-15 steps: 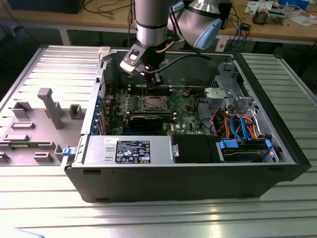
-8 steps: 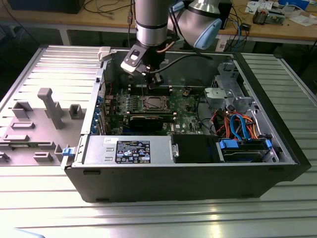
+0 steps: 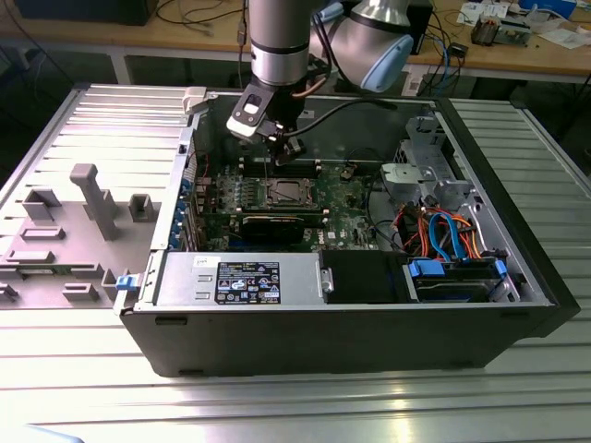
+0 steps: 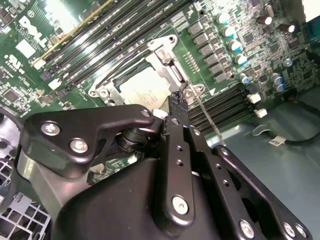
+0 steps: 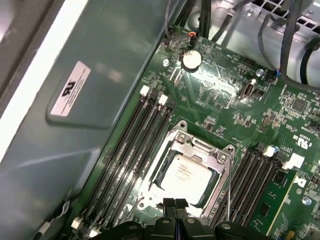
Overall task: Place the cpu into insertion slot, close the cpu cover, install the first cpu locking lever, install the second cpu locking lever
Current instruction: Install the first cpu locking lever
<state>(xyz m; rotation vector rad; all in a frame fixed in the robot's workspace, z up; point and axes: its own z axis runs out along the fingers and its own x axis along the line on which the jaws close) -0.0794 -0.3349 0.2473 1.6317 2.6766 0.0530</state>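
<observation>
Hovering low inside the computer case (image 3: 369, 341), the hand (image 5: 173, 204) was clenched, its two black fingertips (image 5: 167, 204) pressed flat together with nothing visible between them. Just ahead of those tips sat the cpu (image 5: 186, 174), its silver-grey top lying level in the insertion slot (image 5: 161, 172). The cpu cover (image 5: 220, 160) was already folded down around it, and the chip showed through the big square cut-out. So seating and covering looked done, and this read as lever work.

Right beside the hand stood a thin wire locking lever (image 5: 229, 197), rising off the socket's edge. In the second wrist view the same lever (image 4: 207, 119) ran past the hand (image 4: 177, 102) very close, though whether the tips actually touched it could not be told.

To do this well, the shut tips would want to bear on the wire squarely. A rod that thin will likely slip off a rounded edge. The push should follow the lever's own swing, down and then sideways under its catch, and should not go straight into the motherboard (image 5: 220, 95). Steady, modest pressure seemed wise, since the cover has to stay flat on the chip throughout. The long memory slots (image 5: 135, 145) ran close on either side of the hand and left little room for sideways wander.
</observation>
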